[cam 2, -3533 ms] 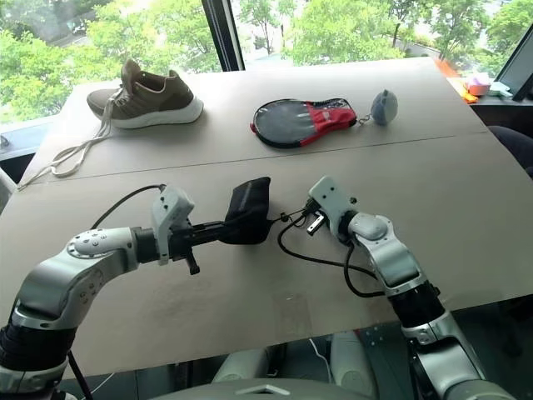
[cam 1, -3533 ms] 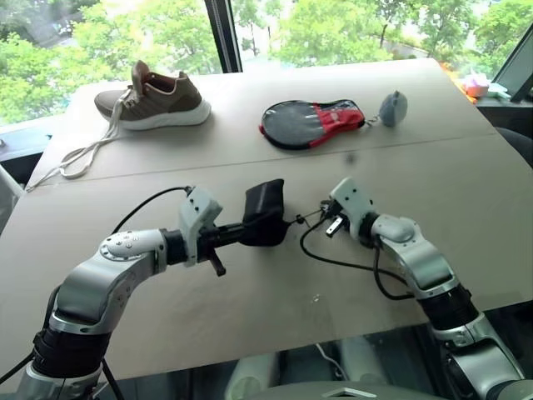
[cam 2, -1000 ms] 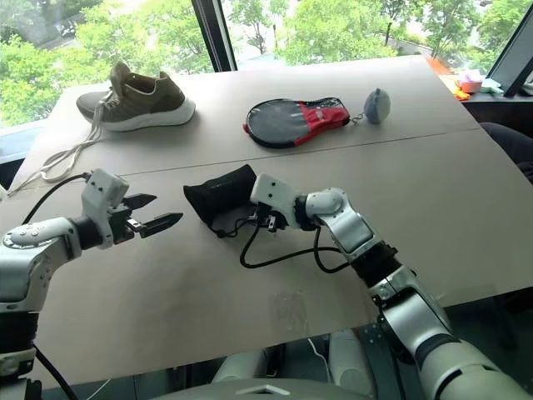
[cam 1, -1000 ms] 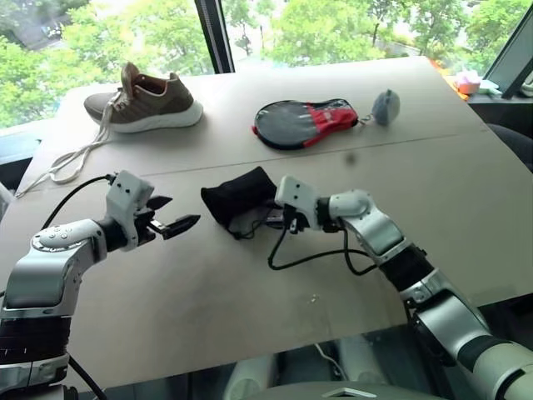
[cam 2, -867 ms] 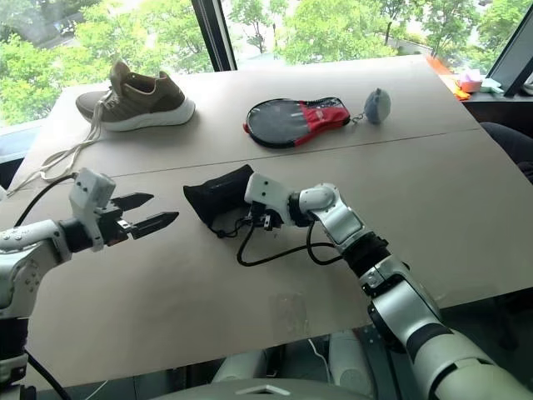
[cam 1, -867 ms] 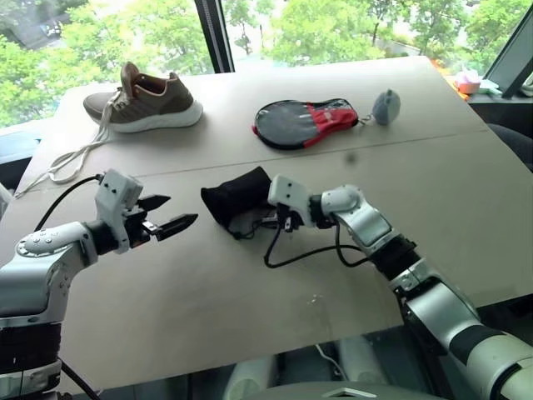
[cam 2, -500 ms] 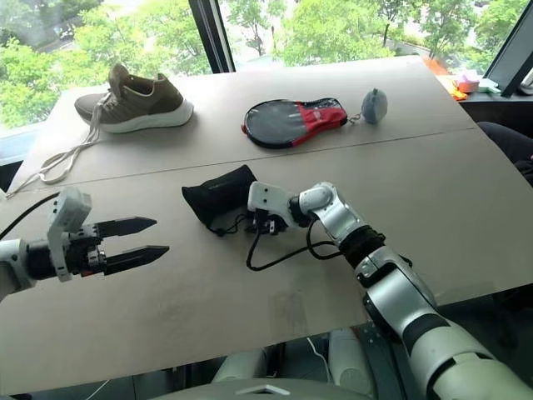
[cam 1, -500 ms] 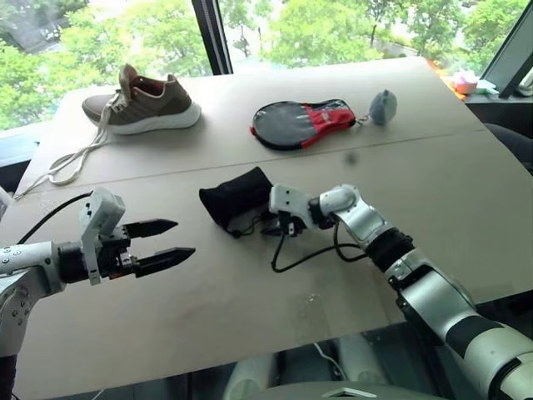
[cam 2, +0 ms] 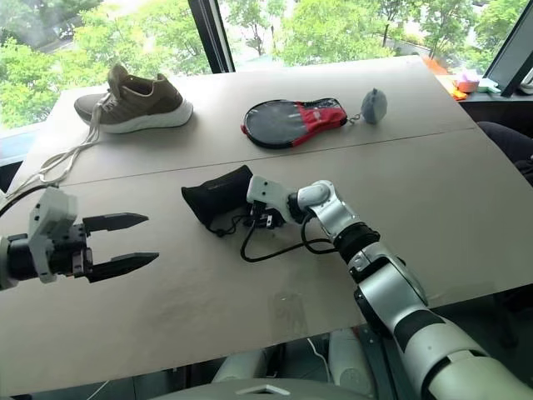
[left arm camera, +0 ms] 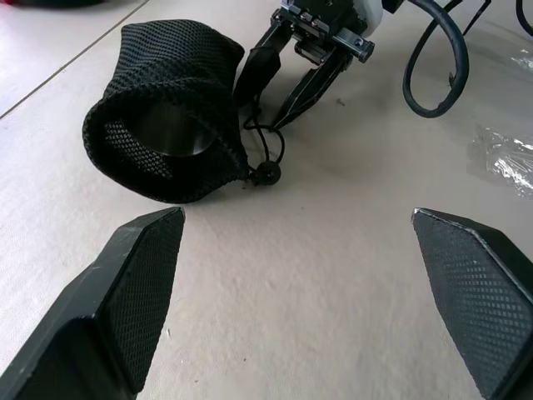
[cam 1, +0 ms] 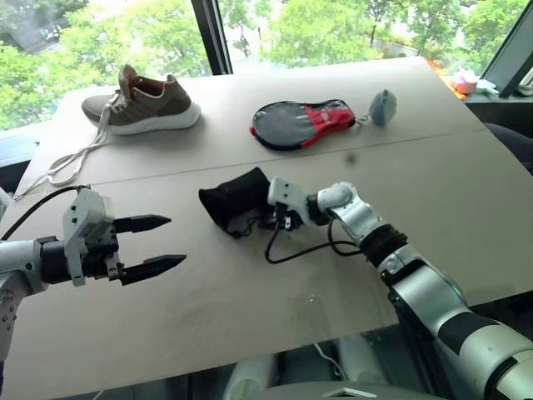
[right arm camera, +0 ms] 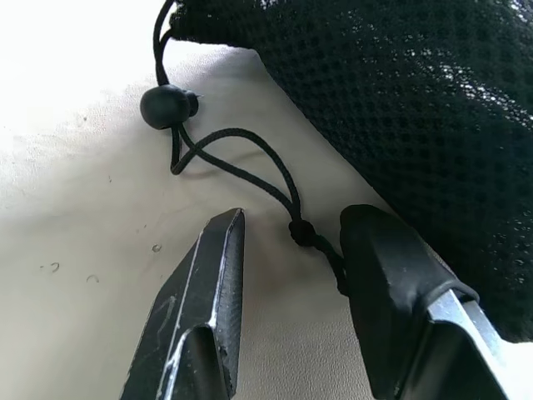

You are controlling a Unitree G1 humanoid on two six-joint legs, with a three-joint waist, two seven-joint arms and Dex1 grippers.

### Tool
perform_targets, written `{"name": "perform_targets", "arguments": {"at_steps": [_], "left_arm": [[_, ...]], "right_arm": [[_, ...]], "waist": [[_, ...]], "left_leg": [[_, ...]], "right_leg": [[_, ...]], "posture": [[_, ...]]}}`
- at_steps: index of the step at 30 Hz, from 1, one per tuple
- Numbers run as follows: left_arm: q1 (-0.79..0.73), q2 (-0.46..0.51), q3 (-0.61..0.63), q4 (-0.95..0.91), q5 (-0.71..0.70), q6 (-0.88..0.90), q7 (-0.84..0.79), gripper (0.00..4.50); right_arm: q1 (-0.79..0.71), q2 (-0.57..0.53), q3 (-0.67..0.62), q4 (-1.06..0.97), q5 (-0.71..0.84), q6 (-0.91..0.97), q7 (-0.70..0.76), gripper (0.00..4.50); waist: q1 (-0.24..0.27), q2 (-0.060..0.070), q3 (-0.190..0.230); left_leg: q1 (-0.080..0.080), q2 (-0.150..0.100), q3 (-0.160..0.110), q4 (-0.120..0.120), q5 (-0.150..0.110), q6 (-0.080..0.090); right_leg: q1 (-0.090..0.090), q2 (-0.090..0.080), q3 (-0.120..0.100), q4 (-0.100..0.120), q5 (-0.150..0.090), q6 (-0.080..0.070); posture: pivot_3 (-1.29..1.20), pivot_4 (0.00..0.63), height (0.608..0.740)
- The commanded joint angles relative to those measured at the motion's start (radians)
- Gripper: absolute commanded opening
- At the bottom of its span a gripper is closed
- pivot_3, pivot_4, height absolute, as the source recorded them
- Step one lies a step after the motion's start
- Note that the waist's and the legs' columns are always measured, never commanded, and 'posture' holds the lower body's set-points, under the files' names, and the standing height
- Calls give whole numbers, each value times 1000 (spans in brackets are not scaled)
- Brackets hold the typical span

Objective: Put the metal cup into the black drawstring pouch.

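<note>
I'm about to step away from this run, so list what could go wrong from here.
1. The black drawstring pouch lies on its side with its mouth open, the metal cup visible inside; a nudge could roll the cup out.
2. The right gripper is open, its fingers astride the knotted drawstring cord; lifting away might snag the cord and drag the pouch.
3. The left gripper hangs open, apart from the pouch, so nothing steadies it.

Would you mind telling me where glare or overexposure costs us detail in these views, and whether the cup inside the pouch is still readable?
Left eye view: daylight through the window hazes the view outside, but the far table edge stays clear. Right wrist view: the table beside the cord's toggle is blown out to white. Left wrist view: evenly lit; the metal cup reads as a dull sheen inside the black drawstring pouch mouth.
</note>
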Motion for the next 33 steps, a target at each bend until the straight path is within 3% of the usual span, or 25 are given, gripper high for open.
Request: {"name": "perform_targets", "arguments": {"at_steps": [1, 3, 5, 7, 8, 15, 19, 22, 25, 29, 33], "left_arm": [[3, 0, 19, -27, -16, -15, -4, 4500], [8, -2, 21, -30, -16, -16, -6, 4500], [17, 0, 24, -32, -12, -20, -12, 4500], [30, 5, 22, -36, -7, -24, -21, 4500], [35, 8, 19, -39, -2, -28, -25, 4500], [22, 9, -12, -35, 6, -38, -21, 4500], [-37, -1, -49, -22, 9, -41, 9, 4500], [-109, -22, -97, -8, 25, -45, 63, 4500], [-210, -64, -161, -3, 13, -29, 115, 4500], [-418, -194, -262, 2, -75, 50, 203, 4500], [-614, -312, -344, 49, -77, 73, 279, 4500]], "right_arm": [[-6, 4, 16, 10, -29, 29, 20, 1834], [-2, 12, 12, -1, -25, 62, 26, 1603], [0, 15, 10, -9, -28, 70, 24, 1059], [4, 15, 8, -17, -32, 69, 20, 158], [8, 12, 8, -23, -34, 69, 21, 27], [67, -27, -9, -165, -5, 94, 53, 27], [158, -74, -87, -491, 137, 304, 93, 27], [190, -91, -175, -709, 227, 404, 38, 27], [148, -74, -289, -803, 284, 454, -87, 27], [0, -35, -416, -723, 277, 311, -288, 27], [-111, -81, -395, -613, 158, 56, -367, 27]], "waist": [[0, 0, 0], [0, 0, 0], [0, 0, 0], [0, 0, 0], [0, 0, 0], [3, 0, 0], [8, 0, 0], [8, 1, 1], [7, 1, 1], [6, 0, 0], [9, -1, 0]], "left_leg": [[0, 0, 0, 0, 0, 0], [0, 0, 0, 0, 0, 0], [0, 0, 0, 0, 0, 0], [0, 0, 0, 0, 0, 0], [0, 0, 0, 0, 0, 0], [0, 0, 0, -1, 0, 0], [-2, 0, -2, 0, 0, 0], [-3, 0, -3, 0, 0, 0], [-3, 0, -2, 0, 0, 0], [-3, 0, -2, 0, 0, 0], [-7, -2, -3, 4, 0, 0]], "right_leg": [[0, 0, 0, 0, 0, 0], [0, 0, 0, 0, 0, 0], [0, 0, 0, 0, 0, 0], [0, 0, 0, 0, 0, 0], [0, 0, 0, 0, 0, 0], [0, 0, 0, 0, 0, 0], [0, -1, 0, -2, 0, 0], [-1, -1, 0, -3, 0, 0], [-1, 0, 0, -2, 0, 0], [-2, -1, -1, -1, 0, 0], [-4, -2, -6, -1, 0, 0]], "posture": [[0, 150, 740], [0, 150, 740], [0, 150, 740], [0, 150, 740], [0, 150, 740], [0, 150, 740], [0, 150, 740], [0, 150, 740], [0, 150, 740], [0, 150, 740], [0, 150, 740]]}}
